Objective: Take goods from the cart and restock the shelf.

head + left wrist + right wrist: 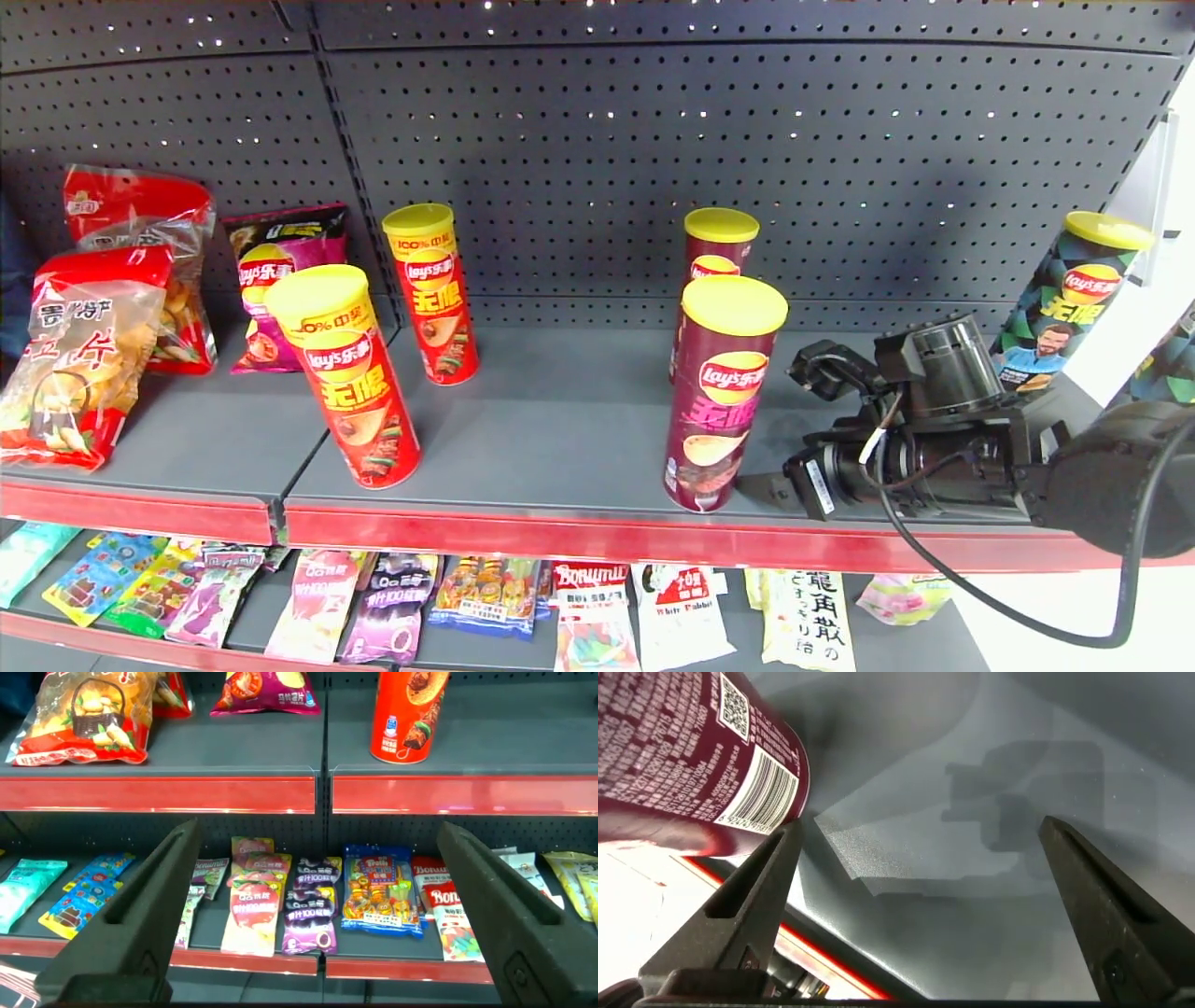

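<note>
A store shelf (560,439) holds several tall chip cans. The front maroon can (726,401) stands upright near the shelf's red front edge, with a second maroon can (717,252) just behind it. Two red cans (350,373) stand well apart to the left.

The right gripper (761,485) lies low over the shelf, just beside the base of the front maroon can, on its right side. In the right wrist view, the right gripper (920,826) has its jaws spread wide and nothing between them. The maroon can (691,756) sits off to one side, close against the outside of one finger. Whether they touch cannot be told.

The can looks placed and released. The next move probably calls for drawing the arm straight back, without brushing the can, before going to the cart for more goods.

The left gripper (320,831) hangs with its jaws apart and empty, facing the snack packets (308,905) on the lower shelf.
</note>
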